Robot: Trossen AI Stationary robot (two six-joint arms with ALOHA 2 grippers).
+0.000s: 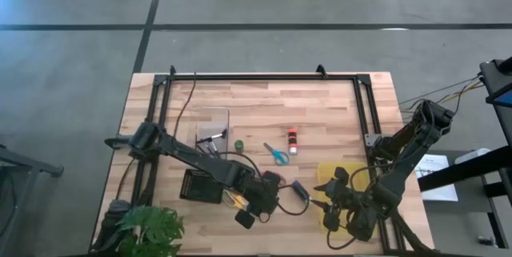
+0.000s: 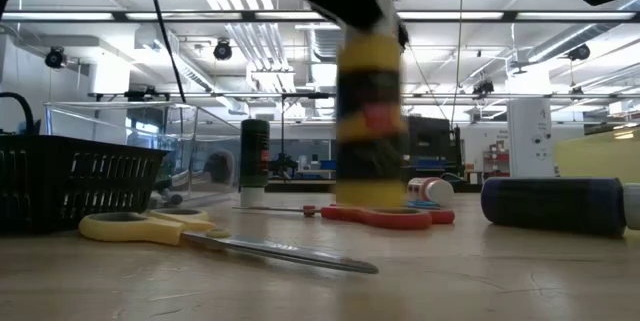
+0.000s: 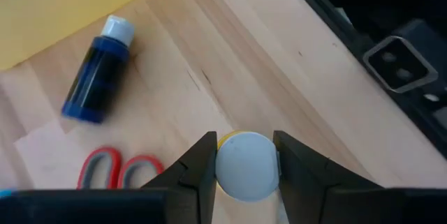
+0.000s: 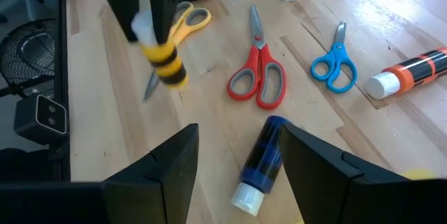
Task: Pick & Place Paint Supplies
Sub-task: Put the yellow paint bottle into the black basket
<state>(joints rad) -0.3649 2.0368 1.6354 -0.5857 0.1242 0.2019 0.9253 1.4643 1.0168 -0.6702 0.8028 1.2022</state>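
Observation:
My left gripper (image 1: 250,211) hangs over the table's near middle, shut on a yellow bottle with black bands (image 4: 166,63), also seen in the low view (image 2: 370,121). Below it on the wood lie yellow scissors (image 4: 185,21), red scissors (image 4: 258,77) and a blue bottle with a white cap (image 4: 262,158). Blue scissors (image 1: 276,154), an orange bottle (image 1: 293,141) and a small green pot (image 1: 238,144) lie farther back. My right gripper (image 4: 237,168) waits open at the near right, above the blue bottle, touching nothing. My left gripper pinches the yellow bottle at its white-capped top end (image 3: 244,165) between its two fingers, one on each side of the cap. The fingers come from above, slanting down. The bottle hangs tilted below the fingers (image 4: 143,25) and looks clear of the table.
A black tray (image 1: 200,185) lies at the near left beside a plant (image 1: 148,229). A clear box (image 1: 212,125) stands farther back. A yellow bin (image 1: 328,169) sits under the right arm. A black metal frame (image 1: 364,105) runs round the table.

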